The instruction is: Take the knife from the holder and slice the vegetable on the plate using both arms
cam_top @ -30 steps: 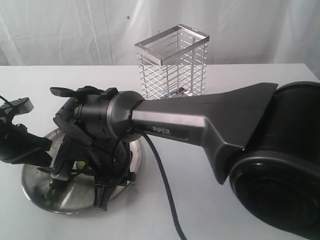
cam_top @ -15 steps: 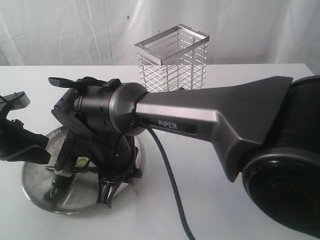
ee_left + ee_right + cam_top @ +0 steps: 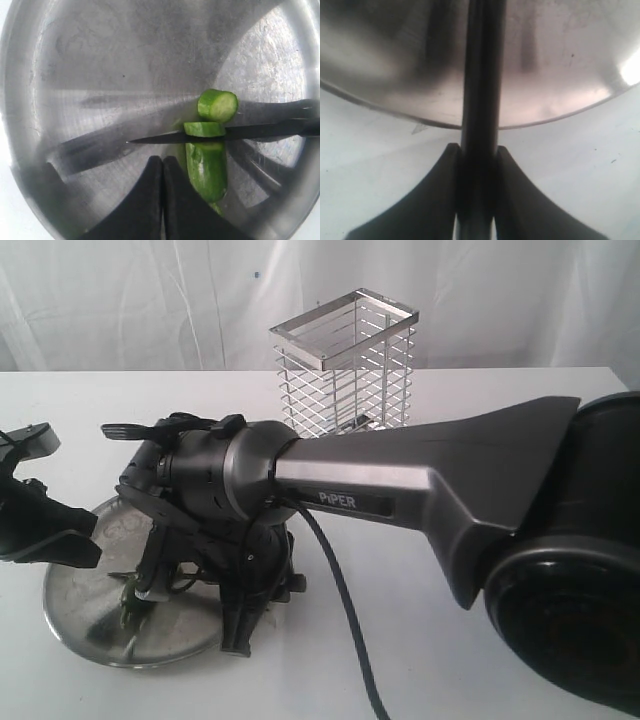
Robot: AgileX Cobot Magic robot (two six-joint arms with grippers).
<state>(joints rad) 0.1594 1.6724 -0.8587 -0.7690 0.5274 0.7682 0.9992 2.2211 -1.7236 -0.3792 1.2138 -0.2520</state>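
Observation:
In the left wrist view the plate (image 3: 90,60) holds the green vegetable (image 3: 206,167), cut into pieces: a stub (image 3: 218,105), a thin slice (image 3: 204,129) and the long body. The dark knife (image 3: 260,131) lies across the vegetable at the cut, its point toward the plate's middle. My left gripper (image 3: 162,161) is shut with nothing between its fingers, clear of the vegetable. My right gripper (image 3: 479,152) is shut on the knife's black handle (image 3: 481,75), just outside the plate rim (image 3: 545,119). In the exterior view the right gripper (image 3: 238,635) reaches across to the plate (image 3: 80,620); the left gripper (image 3: 85,540) is over its left part.
The chrome wire holder (image 3: 345,370) stands at the back of the white table (image 3: 400,670). The right arm with PIPER lettering (image 3: 400,480) spans the scene, and its black cable (image 3: 340,610) hangs down to the table.
The right gripper with the knife has shifted right toward the plate's right rim. The left gripper has risen a little.

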